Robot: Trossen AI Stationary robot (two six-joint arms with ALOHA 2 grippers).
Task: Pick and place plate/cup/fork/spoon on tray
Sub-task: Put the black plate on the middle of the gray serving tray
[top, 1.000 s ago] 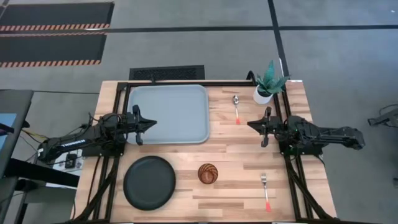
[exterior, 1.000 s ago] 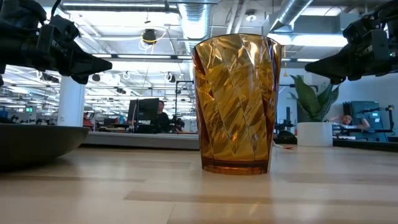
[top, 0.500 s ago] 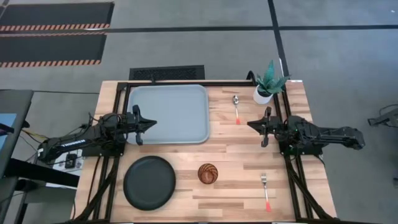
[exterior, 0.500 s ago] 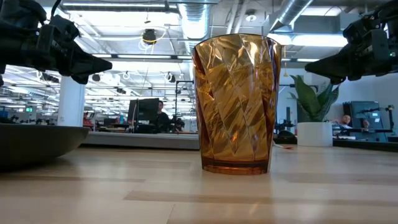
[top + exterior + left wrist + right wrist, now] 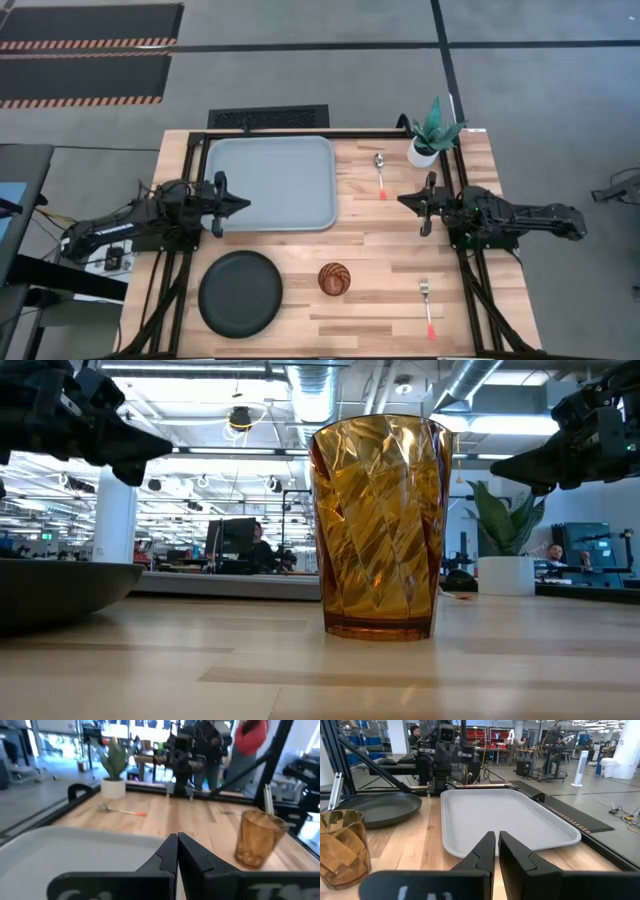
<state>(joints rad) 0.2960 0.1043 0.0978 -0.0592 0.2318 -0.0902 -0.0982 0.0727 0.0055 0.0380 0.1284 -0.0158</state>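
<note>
Tray [image 5: 272,183] lies at the table's far-left part, nothing on it. Left gripper [image 5: 240,201] hangs just over the tray's left rim, fingers pressed together w/ nothing between them – left wrist view shows the two dark fingers [image 5: 167,855] meeting above the grey tray surface [image 5: 75,850].

Plate [image 5: 241,293] sits on the wood on the near side of the left gripper, near the table's front edge, apart from the tray. Cup [image 5: 335,278] stands upright beside the plate, toward the right arm's side; low view has it dead centre [image 5: 378,525], base flat on the wood.

Right gripper [image 5: 404,202] hovers above bare wood between tray and right table edge – fingers slightly open, empty; its wrist view shows the tips [image 5: 495,851] close together but not touching, pointing at the tray [image 5: 505,820], w/ plate [image 5: 377,808] and cup [image 5: 342,845] off to one side.

Spoon [image 5: 380,172] lies just beyond the right gripper toward the table's far edge, bowl facing away, red-orange end nearest the gripper. Fork [image 5: 427,303] lies on the gripper's near side, close to the front-right corner. Potted plant [image 5: 430,133] in white pot stands at the far-right corner, near the spoon.
</note>
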